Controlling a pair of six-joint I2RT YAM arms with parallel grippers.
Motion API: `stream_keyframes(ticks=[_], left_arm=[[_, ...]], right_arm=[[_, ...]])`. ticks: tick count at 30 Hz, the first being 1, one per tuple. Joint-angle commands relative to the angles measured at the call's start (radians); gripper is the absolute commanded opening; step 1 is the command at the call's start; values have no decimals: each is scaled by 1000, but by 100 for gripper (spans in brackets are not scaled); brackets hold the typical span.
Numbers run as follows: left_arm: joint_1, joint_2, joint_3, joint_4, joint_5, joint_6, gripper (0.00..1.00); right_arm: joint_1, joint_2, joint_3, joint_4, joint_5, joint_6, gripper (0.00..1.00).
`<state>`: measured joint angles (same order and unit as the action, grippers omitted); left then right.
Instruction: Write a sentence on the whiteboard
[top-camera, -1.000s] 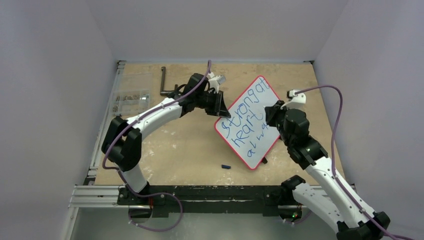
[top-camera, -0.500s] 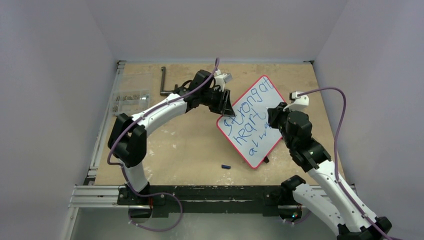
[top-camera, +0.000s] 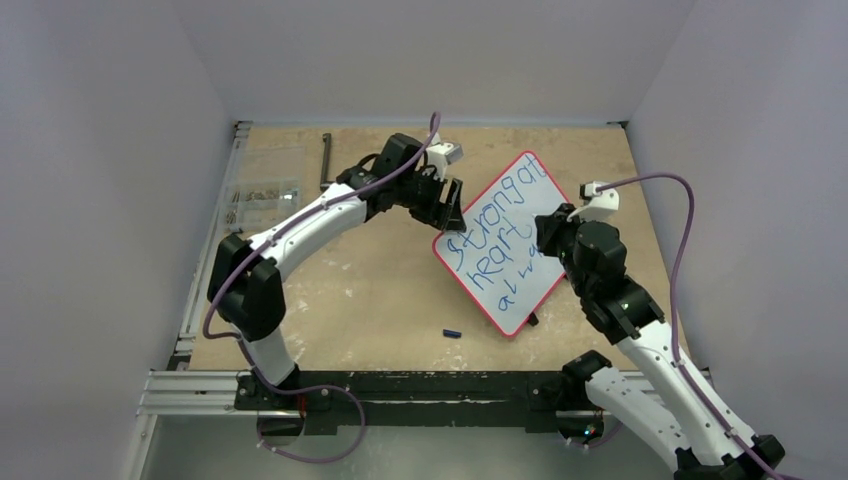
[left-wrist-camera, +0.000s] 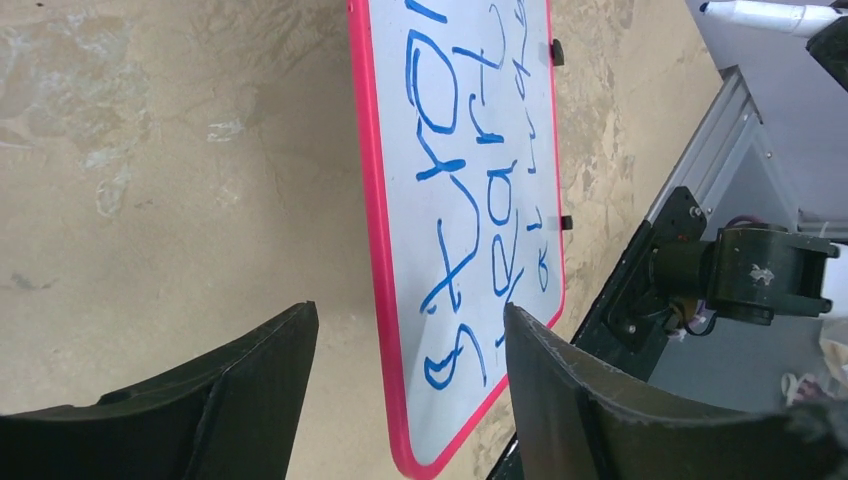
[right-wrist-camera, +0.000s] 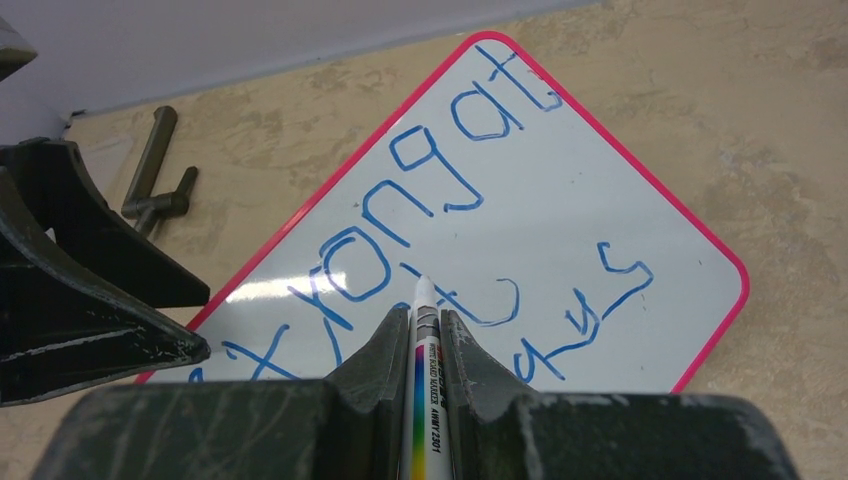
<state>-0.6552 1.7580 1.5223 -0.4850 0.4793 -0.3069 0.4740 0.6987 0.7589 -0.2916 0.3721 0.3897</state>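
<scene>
Right wrist view | whiteboard (right-wrist-camera: 610, 210) propped at a slant on bench (right-wrist-camera: 800, 120) | right gripper (right-wrist-camera: 425, 318) pinching marker (right-wrist-camera: 422, 370), tip at whiteboard's middle | left gripper (left-wrist-camera: 410, 315) spread astride whiteboard's corner | risk: unheld whiteboard may skid under a stroke, skewing the sentence (right-wrist-camera: 425, 170)

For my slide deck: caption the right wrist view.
Right claw grips a marker over the red-framed whiteboard and its blue writing.
</scene>
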Motion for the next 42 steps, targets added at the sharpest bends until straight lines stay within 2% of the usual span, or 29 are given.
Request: stream_keyframes(ticks=[1, 8, 11, 16, 20, 26, 29, 34, 42], left_arm=[[-4, -127, 18, -64, -60, 124, 67], [-11, -332, -112, -164, -58, 300, 65], [-43, -401, -208, -194, -82, 380, 64], [-117, -449, -333, -186, -81, 424, 60], [-189, -419, -385, -164, -103, 437, 60], [-327, -320, -385, -156, -207, 518, 61], [-384, -261, -372, -150, -215, 531, 61], [-432, -165, -358, -135, -239, 531, 59], [-464, -77, -381, -3, -292, 546, 55]], right_arm=[[-2, -14, 50, 16, -39, -8, 0], [-2, -5, 66, 27, -149, -4, 0], [-2, -11, 66, 34, -197, -1, 0], [-2, -19, 66, 41, -263, 17, 0], [-3, -23, 57, 44, -309, 25, 0], [-2, -49, 48, 30, -319, 28, 0], [-2, -56, 48, 22, -318, 29, 0], [-2, -63, 56, 11, -316, 30, 0], [-3, -66, 57, 6, -314, 29, 0]])
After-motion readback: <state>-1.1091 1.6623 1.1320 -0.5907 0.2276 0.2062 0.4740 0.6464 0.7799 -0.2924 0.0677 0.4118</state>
